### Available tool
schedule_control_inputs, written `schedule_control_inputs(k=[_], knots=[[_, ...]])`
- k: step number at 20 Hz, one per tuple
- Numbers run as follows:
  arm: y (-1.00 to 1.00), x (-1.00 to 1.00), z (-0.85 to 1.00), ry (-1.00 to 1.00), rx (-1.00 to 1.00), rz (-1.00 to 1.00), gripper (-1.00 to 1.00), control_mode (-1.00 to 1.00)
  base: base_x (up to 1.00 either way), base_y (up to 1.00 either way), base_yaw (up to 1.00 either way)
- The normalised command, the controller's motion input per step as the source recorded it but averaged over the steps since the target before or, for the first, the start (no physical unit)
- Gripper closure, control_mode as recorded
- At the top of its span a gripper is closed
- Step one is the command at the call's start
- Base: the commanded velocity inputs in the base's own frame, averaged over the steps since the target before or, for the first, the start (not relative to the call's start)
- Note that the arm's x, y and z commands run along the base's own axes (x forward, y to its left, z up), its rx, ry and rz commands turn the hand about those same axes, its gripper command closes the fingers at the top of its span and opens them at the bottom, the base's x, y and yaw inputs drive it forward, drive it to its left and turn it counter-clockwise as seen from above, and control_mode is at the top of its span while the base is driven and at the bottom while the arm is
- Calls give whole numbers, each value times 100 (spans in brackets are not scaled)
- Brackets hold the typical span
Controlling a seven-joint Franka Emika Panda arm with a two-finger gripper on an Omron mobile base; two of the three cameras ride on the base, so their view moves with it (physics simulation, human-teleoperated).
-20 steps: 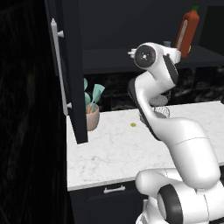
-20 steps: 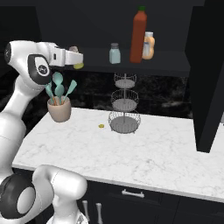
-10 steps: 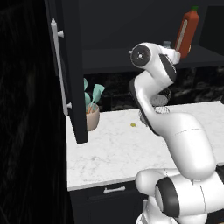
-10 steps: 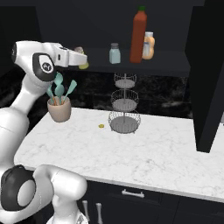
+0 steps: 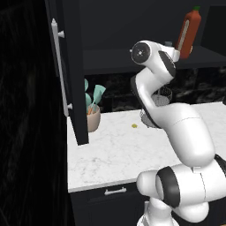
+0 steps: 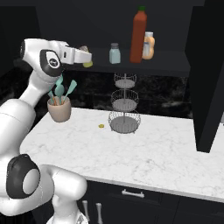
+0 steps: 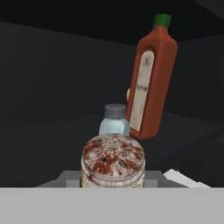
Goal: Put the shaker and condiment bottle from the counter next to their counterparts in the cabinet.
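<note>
Gripper [image 6: 86, 58] clamped on the shaker [image 6: 87, 61], raised at the left end of the cabinet [image 6: 175, 65] shelf, well above the bench [image 6: 153, 148]. Condiment bottle [image 6: 138, 35] stands upright on the shelf. Pale blue-grey shaker [image 6: 114, 53] just left of it; short orange bottle [image 6: 148, 45] just right. On the bench: wire tiered stand [image 6: 124, 105], cup of teal utensils [image 6: 59, 105].
</note>
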Motion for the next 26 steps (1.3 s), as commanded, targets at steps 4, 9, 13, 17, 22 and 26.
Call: schedule_control_inputs(k=[4, 9, 13, 17, 22, 26], knots=[[-14, 24, 0, 5, 1, 0, 100, -100, 0, 0, 0], [-11, 22, 0, 1, 0, 0, 100, -100, 0, 0, 0], [-9, 15, -11, 0, 0, 0, 100, -100, 0, 0, 0], [-6, 14, -29, 0, 0, 0, 100, -100, 0, 0, 0], [-8, 18, -27, 0, 0, 0, 100, -100, 0, 0, 0], [-4, 29, -11, 0, 0, 0, 100, -100, 0, 0, 0]])
